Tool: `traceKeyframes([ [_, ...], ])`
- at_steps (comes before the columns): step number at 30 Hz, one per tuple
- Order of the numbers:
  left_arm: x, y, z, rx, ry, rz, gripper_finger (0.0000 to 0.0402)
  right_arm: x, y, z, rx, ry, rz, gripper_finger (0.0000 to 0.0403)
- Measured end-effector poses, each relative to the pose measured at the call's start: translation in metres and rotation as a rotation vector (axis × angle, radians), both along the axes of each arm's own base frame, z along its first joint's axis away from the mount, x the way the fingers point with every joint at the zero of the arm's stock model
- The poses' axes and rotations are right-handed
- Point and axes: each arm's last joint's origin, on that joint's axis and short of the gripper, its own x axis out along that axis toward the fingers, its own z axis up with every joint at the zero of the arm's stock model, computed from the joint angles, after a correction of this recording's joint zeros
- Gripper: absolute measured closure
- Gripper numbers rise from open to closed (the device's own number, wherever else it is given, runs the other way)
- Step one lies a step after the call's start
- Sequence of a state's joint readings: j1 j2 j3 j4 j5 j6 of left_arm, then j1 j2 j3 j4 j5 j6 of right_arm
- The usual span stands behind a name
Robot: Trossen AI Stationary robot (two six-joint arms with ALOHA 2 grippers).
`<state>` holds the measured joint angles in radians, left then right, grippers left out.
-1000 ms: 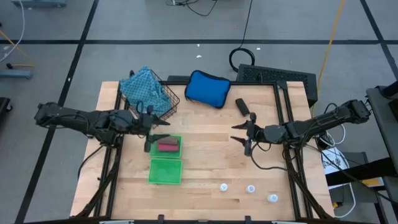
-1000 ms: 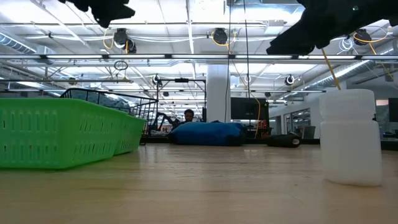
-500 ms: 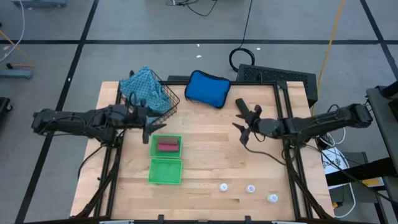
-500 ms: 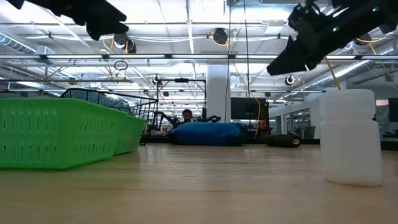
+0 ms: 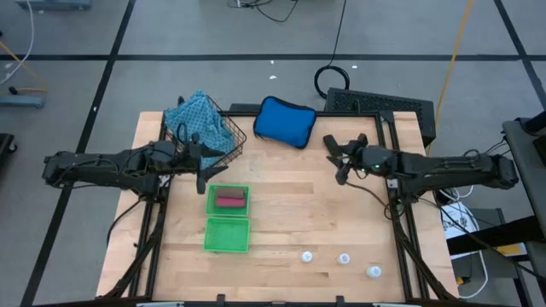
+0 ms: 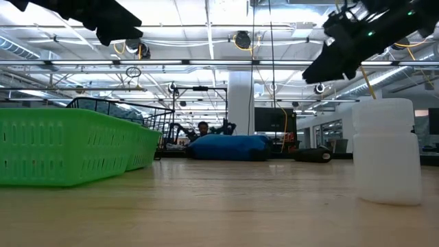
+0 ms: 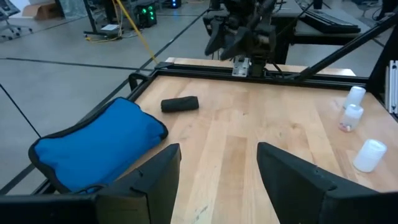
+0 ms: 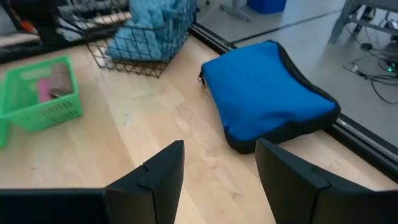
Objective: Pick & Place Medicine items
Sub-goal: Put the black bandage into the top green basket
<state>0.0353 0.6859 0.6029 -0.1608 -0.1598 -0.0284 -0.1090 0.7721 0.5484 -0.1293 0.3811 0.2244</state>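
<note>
A black piece (image 5: 328, 142) lies on the wooden table near the far right, also seen in the left wrist view (image 7: 180, 104). My right gripper (image 5: 339, 162) hovers open just beside and above it, touching nothing. A pink piece (image 8: 43, 91) and a brown piece (image 8: 60, 79) lie in a green basket (image 5: 228, 188). Three white bottles (image 5: 306, 256) (image 5: 344, 258) (image 5: 374, 272) stand near the front edge. My left gripper (image 5: 205, 168) hangs open above the table between the wire basket and the green basket.
A second green basket (image 5: 227, 235) sits nearer the front. A wire basket (image 5: 223, 136) holding a light-blue cloth (image 5: 196, 119) stands at the far left. A padded blue pouch (image 5: 284, 121) lies at the far edge. Bare wood lies in the table's middle.
My right gripper has swung toward the table's far edge, to beside the black piece, rolling as it went. My left gripper has drawn back from above the green basket toward the wire basket. Both stay open.
</note>
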Motion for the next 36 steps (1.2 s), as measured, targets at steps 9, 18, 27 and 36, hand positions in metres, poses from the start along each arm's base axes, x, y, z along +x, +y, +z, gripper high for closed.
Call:
traceKeyframes([
  [9, 0.0, 0.0, 0.0, -0.002, -0.001, 0.0, 0.0178, -0.03, 0.013, 0.02, -0.004, -0.129, 0.057, 0.0216],
  [18, 0.0, 0.0, 0.0, -0.003, -0.001, 0.0, 0.0178, -0.032, 0.027, 0.02, 0.003, -0.122, 0.165, 0.0216],
  [27, 0.0, 0.0, 0.0, -0.003, -0.001, 0.0, 0.0179, -0.032, 0.04, 0.012, 0.011, -0.116, 0.257, 0.0216],
  [36, 0.0, 0.0, 0.0, -0.002, -0.001, 0.0, 0.0178, -0.039, 0.048, -0.008, 0.136, -0.023, 0.269, 0.0216],
])
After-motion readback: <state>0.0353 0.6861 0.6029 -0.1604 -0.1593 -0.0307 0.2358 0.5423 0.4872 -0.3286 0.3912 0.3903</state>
